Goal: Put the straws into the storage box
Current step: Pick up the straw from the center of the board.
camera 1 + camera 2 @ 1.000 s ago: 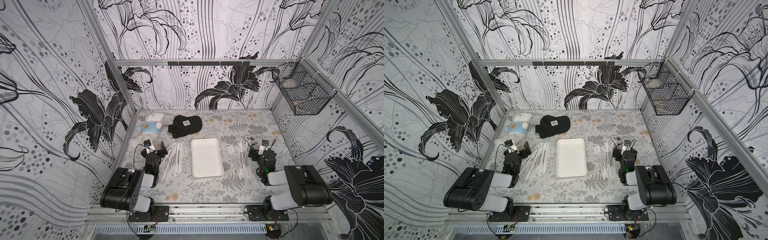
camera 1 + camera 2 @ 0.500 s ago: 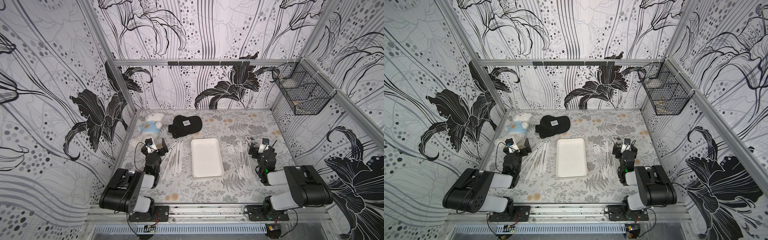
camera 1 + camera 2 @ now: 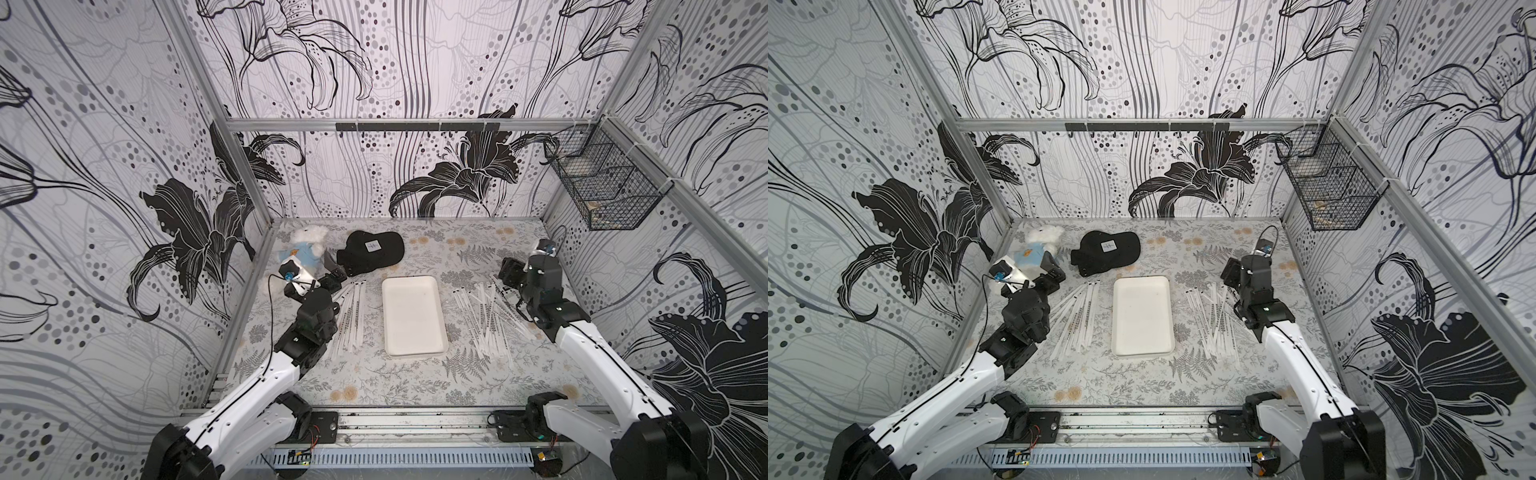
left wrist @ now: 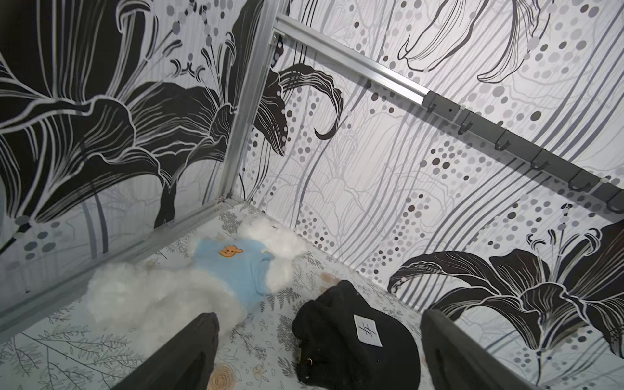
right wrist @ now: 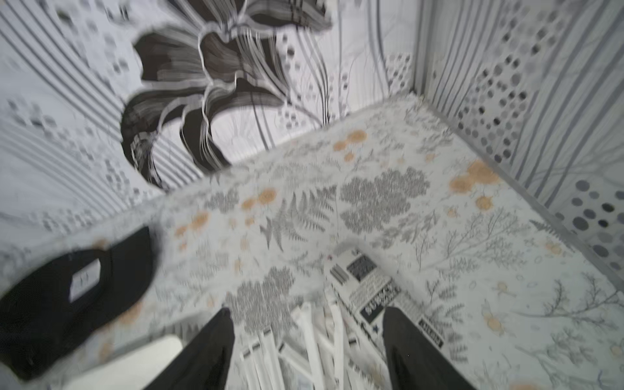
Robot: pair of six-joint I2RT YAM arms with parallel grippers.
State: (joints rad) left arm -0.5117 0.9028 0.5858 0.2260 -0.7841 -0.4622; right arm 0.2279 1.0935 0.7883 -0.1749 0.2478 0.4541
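Storage box [image 3: 413,316] sits mid-frame on the tabletop [image 3: 415,386], long side running up-frame, nothing in it. Straws [image 3: 351,316] lie in two loose heaps, one just left of the box and one just right. None are inside yet.

Left gripper [image 3: 332,269]: jaws wide apart and empty, at the upper end of the left heap, facing the black cap [image 4: 354,337] and plush toy [image 4: 233,270].

Right gripper [image 5: 307,337]: jaws apart, nothing clamped, high over the upper ends of the right heap. Its wrist view is blurred.

Risks, as I judge them:
- A printed white tube [image 5: 368,287] lies just beside the right heap. Closing down there could catch it along with the straws, or instead of them.
- The straws cross and overlap. A pinch near their ends may take only a few, which could droop, fan out and spill past the box's low rim.
- If the left gripper reaches further up-frame, it could snag the cap.
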